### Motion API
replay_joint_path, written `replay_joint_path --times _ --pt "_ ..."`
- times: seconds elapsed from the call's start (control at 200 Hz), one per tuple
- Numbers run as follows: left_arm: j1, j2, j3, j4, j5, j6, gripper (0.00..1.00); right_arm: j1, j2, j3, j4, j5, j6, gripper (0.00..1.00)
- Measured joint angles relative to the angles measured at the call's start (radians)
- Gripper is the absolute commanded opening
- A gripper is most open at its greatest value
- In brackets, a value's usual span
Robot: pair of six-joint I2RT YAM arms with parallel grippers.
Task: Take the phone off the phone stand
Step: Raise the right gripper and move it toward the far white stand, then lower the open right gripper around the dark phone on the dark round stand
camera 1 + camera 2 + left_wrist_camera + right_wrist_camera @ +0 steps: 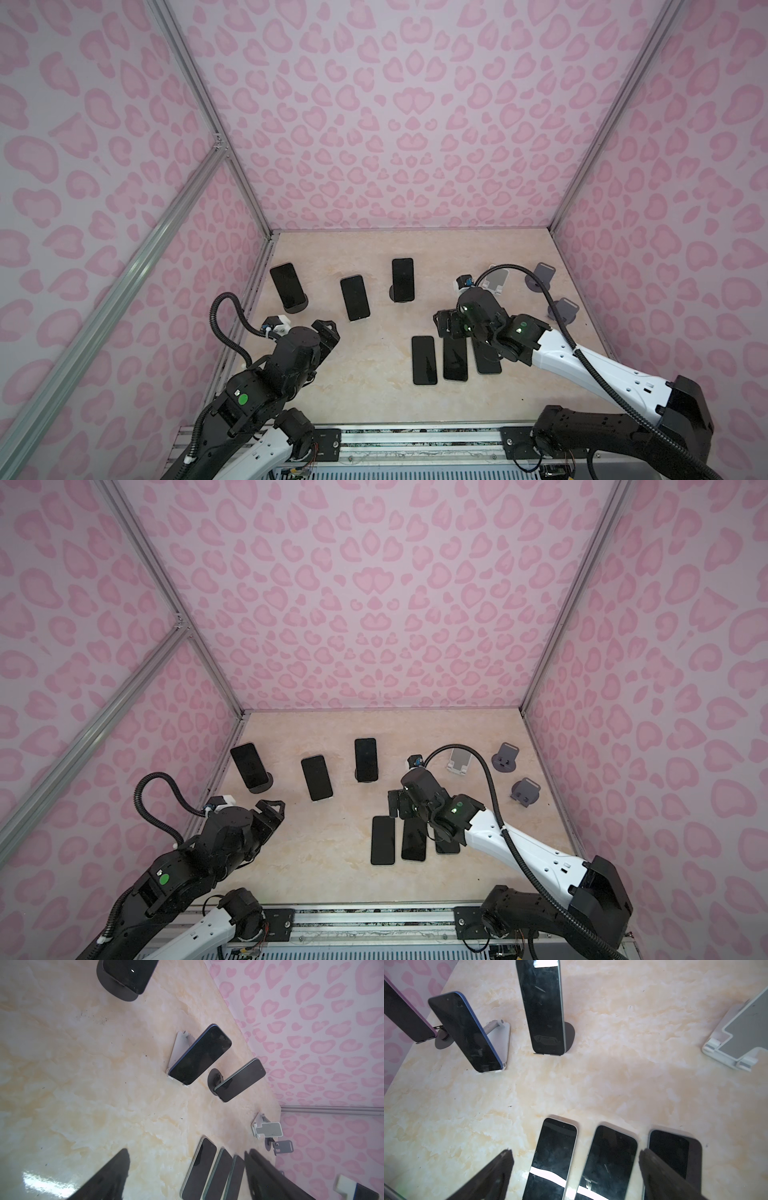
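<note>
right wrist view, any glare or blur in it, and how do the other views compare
Right wrist view: a white glare band crosses the flat phones, and the right fingers are soft, dark blurs. Left wrist view: a glare patch on the table, left fingers equally blurred. Both top views: sharp, evenly lit, walls splayed by the wide lens.

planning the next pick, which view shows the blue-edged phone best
Right wrist view: the blue-edged phone is large and close, its bottom edge in the lip of the white stand. The left wrist view shows it smaller, side-on. Both top views show a small dark screen, stand mostly hidden.
</note>
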Motion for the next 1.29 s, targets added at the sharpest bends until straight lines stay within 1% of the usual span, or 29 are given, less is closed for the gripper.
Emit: replay_joint_path --times 0.105,0.26,0.305,0.345,0.405,0.58,0.67,0.765,0.86,0.935,1.055,1.175,1.295 --pt "0.000 0.002 0.016 -0.004 -0.033 0.019 0.91 -0.029 0.030 0.021 0.003 0.001 -0.006 0.96" --pt "0.000 0.007 0.016 0.004 -0.089 0.063 0.93 -0.035 0.100 0.095 0.008 0.001 -0.015 0.95" --pt "0.000 0.013 0.013 0.013 -0.106 0.075 0.94 -0.036 0.130 0.124 0.009 0.001 -0.016 0.94" --pt "0.000 0.019 0.008 0.023 -0.122 0.086 0.94 -0.036 0.158 0.154 0.004 0.001 -0.016 0.89" --pt "0.000 0.029 -0.001 0.034 -0.138 0.098 0.96 -0.037 0.199 0.200 0.001 0.002 -0.015 0.86" --pt "0.000 0.029 -0.016 0.044 -0.149 0.159 0.97 -0.039 0.311 0.357 -0.040 0.012 -0.003 0.87" --pt "0.000 -0.023 -0.051 0.043 -0.149 0.186 0.97 -0.035 0.366 0.406 -0.037 0.021 0.004 0.87" --pt "0.000 -0.127 -0.104 0.043 -0.145 0.192 0.96 -0.018 0.439 0.491 -0.052 0.043 0.013 0.89" --pt "0.000 -0.250 -0.170 0.047 -0.138 0.194 0.95 0.018 0.509 0.609 -0.069 0.085 0.011 0.93" --pt "0.000 -0.344 -0.218 0.043 -0.129 0.198 0.95 0.043 0.564 0.703 -0.083 0.119 0.011 0.93" --pt "0.000 -0.462 -0.256 0.045 -0.111 0.225 0.95 0.057 0.649 0.842 -0.130 0.127 0.023 0.93" --pt "0.000 -0.517 -0.259 0.046 -0.090 0.272 0.95 0.056 0.694 0.935 -0.171 0.145 0.027 0.94" --pt "0.000 -0.512 -0.259 0.056 -0.053 0.306 0.95 0.058 0.714 0.977 -0.187 0.173 0.028 0.97"
